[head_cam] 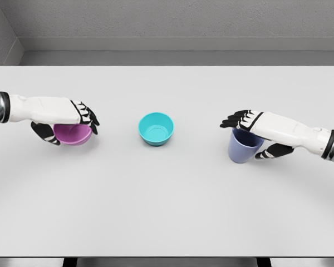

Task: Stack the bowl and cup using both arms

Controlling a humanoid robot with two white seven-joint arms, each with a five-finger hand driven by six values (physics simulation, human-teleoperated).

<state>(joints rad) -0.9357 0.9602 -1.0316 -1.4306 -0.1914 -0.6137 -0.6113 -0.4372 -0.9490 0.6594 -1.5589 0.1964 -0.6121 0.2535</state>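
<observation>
Nearest the camera runs the front edge of a broad, matte white table (167,222), which fills most of the head view under a grey wall. Three vessels sit in a rough row across its middle.

At centre stands a small turquoise plastic bowl (156,128), upright and open-mouthed, with nothing touching it and well apart from both hands.

Toward nine o'clock from that bowl, a shallow pink-purple plastic bowl (72,134) is enclosed by the left hand (67,123). White-shelled, with black fingers (89,118), the hand lies over the bowl's rim; the fingers curl down past the far and right side while the thumb shows dark at the bowl's left. It looks clasped around the bowl, though whether the bowl rests on the table or is lifted just clear cannot be told. The left arm enters from the nine o'clock edge.

Toward three o'clock from the turquoise bowl, a pale blue-violet plastic cup (243,147) stands upright. The right hand (256,133) covers its mouth from above and to the right, black fingers (235,120) reaching over the far rim toward ten o'clock and the thumb by the cup's right wall. The hand appears still open around the cup. Its arm comes in from the three o'clock edge.
</observation>
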